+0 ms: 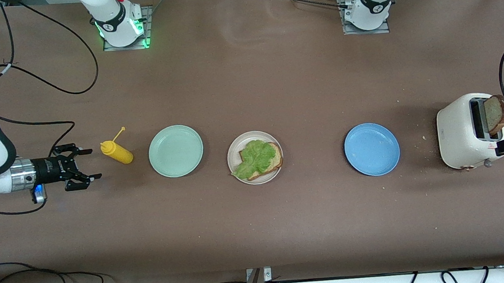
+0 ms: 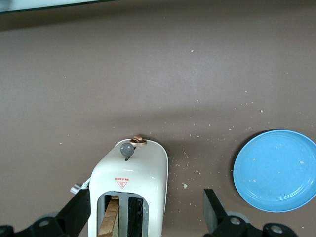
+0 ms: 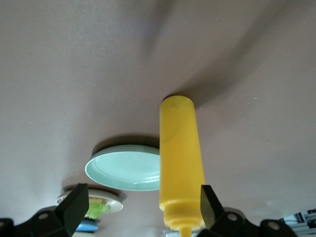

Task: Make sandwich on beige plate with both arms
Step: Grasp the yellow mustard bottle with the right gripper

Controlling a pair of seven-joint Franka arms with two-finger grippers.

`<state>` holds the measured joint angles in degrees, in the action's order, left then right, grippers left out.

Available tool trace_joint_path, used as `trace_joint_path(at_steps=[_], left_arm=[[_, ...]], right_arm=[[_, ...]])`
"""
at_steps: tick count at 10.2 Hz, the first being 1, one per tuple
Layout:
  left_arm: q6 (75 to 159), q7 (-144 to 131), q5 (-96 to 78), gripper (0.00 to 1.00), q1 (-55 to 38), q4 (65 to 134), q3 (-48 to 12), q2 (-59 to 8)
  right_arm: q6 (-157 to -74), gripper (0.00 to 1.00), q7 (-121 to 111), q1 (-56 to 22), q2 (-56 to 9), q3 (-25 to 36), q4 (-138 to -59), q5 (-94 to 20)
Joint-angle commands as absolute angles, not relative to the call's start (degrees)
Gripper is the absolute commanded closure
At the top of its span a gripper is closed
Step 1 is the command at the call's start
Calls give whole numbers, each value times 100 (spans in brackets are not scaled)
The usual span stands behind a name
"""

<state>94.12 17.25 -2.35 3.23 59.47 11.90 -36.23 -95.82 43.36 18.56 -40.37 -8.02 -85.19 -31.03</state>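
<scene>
Both my claws gape wide, empty — left gripper (image 1: 503,145) by the toaster (image 1: 465,132), right gripper (image 1: 84,167) beside the mustard bottle (image 1: 117,153). On the beige plate (image 1: 234,148) lie one bread slice (image 1: 275,157) and lettuce (image 1: 255,158). Risk — pinching the toaster's slice (image 1: 498,113) off-centre, crumbling or dropping it.

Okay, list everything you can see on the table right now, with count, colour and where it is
mustard bottle: one, yellow, right arm's end, beside mint plate
mint plate: one, pale green
beige plate: one, middle, holding bread and lettuce
bread slice: one, brown-crusted, on beige plate
lettuce: one, green, on that slice
blue plate: one
toaster: one, white, left arm's end
toast: one, brown, in the toaster slot
right gripper: black, open, beside bottle
left gripper: black, open, over toaster
</scene>
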Motion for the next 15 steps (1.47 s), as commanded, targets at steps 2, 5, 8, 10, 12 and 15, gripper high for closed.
trace_joint_path(at_steps=[2, 5, 8, 10, 12, 15], left_arm=[[9352, 1749, -44, 0, 325, 6021, 1151, -3516], [9352, 1740, -44, 0, 316, 6021, 1151, -3516], [9352, 1740, -44, 0, 308, 6021, 1151, -3516], [9352, 1740, -44, 0, 308, 6021, 1151, -3516], [9360, 1740, -44, 0, 308, 6012, 1151, -3516], [9360, 1740, -53, 0, 299, 6003, 1151, -3516]], right_arm=[[-9510, 0, 3807, 2118, -4200, -879, -8823, -3786], [-9545, 4, 3263, 2214, -4271, -879, -9184, -4340], [-9493, 7, 2665, 2355, -4464, -879, -9360, -4772], [-9327, 7, 2523, 2443, -4482, -879, -9404, -4772], [-9133, 8, 2522, 2487, -4491, -879, -9422, -4772], [-8948, 9, 2418, 2531, -4666, -879, -9439, -4790]])
